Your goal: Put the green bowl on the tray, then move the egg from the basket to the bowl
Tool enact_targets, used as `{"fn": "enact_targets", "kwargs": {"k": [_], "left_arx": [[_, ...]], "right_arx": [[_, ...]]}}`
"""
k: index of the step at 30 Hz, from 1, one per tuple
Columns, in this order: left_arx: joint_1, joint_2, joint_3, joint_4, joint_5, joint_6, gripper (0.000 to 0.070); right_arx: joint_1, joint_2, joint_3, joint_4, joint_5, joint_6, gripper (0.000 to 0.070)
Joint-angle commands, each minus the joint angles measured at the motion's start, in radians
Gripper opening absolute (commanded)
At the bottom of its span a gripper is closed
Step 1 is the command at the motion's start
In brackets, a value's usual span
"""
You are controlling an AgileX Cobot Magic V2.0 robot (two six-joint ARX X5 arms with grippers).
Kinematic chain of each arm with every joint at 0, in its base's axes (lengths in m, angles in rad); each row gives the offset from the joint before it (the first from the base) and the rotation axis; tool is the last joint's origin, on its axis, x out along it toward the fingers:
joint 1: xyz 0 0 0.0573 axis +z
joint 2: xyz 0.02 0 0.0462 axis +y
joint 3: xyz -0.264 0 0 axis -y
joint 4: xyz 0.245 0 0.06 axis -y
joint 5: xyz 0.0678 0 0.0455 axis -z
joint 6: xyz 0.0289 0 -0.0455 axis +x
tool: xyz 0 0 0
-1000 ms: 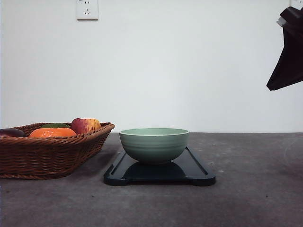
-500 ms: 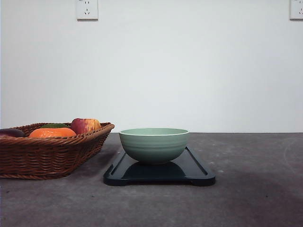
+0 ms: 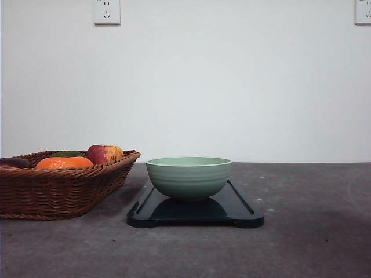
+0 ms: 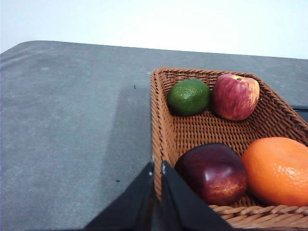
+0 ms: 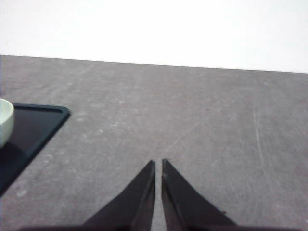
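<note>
The pale green bowl (image 3: 188, 176) stands upright on the dark tray (image 3: 240, 209) at the table's middle; its edge (image 5: 4, 120) and the tray corner (image 5: 38, 124) also show in the right wrist view. The brown wicker basket (image 3: 64, 191) sits to the left of the tray. The egg is hidden or out of view. My left gripper (image 4: 158, 166) is shut and empty, its tips over the basket's braided rim (image 4: 161, 139). Over bare table to the right of the tray, my right gripper (image 5: 158, 163) is shut and empty.
In the basket lie a green fruit (image 4: 188, 96), a red-yellow apple (image 4: 236, 96), a dark red apple (image 4: 212, 172) and an orange fruit (image 4: 278, 169). Grey tabletop (image 3: 313, 231) spreads to the tray's right and front. A white wall with sockets stands behind.
A second ago the right arm's dark shape hung at the upper right of the front view; it has since left that view. Bowl, tray and basket have not moved.
</note>
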Motion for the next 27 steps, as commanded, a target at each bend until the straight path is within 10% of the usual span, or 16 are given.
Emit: {"fn": "enact_targets", "kwargs": {"k": [1, 27], "left_arx": [[0.003, 0.000, -0.019, -0.006, 0.002, -0.005, 0.0013], [0.003, 0.000, -0.019, -0.005, 0.002, -0.005, 0.0013]], "right_arx": [[-0.001, 0.001, -0.005, 0.008, 0.005, 0.015, 0.0017], [-0.001, 0.001, -0.005, 0.009, 0.003, 0.014, 0.0017]]}}
